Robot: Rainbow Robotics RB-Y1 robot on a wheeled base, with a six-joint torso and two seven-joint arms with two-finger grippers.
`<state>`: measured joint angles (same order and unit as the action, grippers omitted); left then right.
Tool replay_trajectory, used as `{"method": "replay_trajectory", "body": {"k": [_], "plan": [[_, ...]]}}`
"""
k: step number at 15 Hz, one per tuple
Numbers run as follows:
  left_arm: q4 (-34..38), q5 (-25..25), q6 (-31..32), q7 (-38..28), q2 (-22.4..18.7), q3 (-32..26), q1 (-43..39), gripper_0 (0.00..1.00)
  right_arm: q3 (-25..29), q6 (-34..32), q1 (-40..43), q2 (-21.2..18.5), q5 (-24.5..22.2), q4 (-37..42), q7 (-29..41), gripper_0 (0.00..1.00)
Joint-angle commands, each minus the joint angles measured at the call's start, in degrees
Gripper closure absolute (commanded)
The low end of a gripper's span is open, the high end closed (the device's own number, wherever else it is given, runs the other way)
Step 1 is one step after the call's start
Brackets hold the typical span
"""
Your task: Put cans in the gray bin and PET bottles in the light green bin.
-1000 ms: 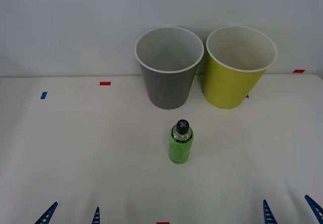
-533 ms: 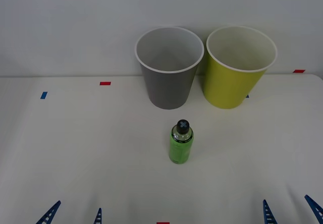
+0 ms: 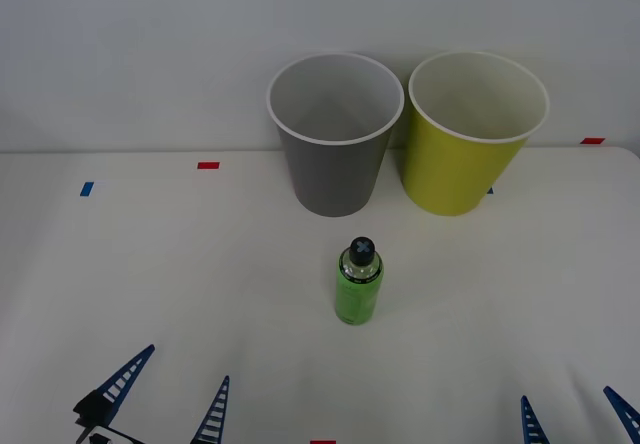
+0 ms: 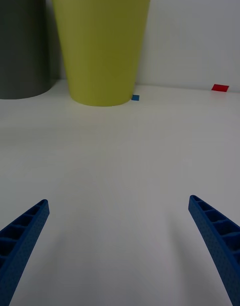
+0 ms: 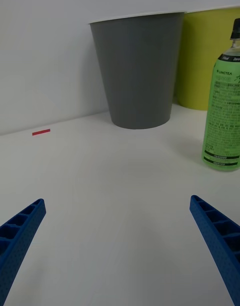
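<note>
The PET bottle (image 3: 359,282) stands upright on the white table (image 3: 150,264), just below the centre of the front view, black cap on top and green label facing out. Behind it, in the upper middle of that frame, the gray bin (image 3: 335,139) and the light green bin (image 3: 470,139) stand side by side, rims nearly touching, both with pale insides that look bare.

The left hand (image 3: 165,399) sits at the lower left of the front view, its blue ribbed fingers spread wide and holding nothing. The right hand (image 3: 575,416) shows as two blue tips at the lower right edge, likewise released.

The left wrist view adds the bottle's printed label (image 5: 222,116) and the gray bin's tapered side, with the bottle standing clear of both fingers. The right wrist view looks at the foot of the light green bin and a small blue marker (image 4: 135,98) beside it, which the front view barely shows.
</note>
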<state>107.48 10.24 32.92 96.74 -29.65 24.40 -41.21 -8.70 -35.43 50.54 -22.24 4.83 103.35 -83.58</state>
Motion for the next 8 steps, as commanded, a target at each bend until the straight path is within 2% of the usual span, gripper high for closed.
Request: {"method": "replay_trajectory", "body": {"k": [1, 8], "plan": [[-0.87, 0.04, -0.05, 0.21, -1.82, 3.99, 4.47, 0.00, 0.00, 0.01, 0.00, 0.00, 0.00, 0.01, 0.00, 0.03], [-6.23, 1.01, -0.49, -0.14, -3.14, 11.98, 18.62, 0.00, 0.00, 0.01, 0.00, 0.00, 0.00, 0.01, 0.00, 0.03]]}}
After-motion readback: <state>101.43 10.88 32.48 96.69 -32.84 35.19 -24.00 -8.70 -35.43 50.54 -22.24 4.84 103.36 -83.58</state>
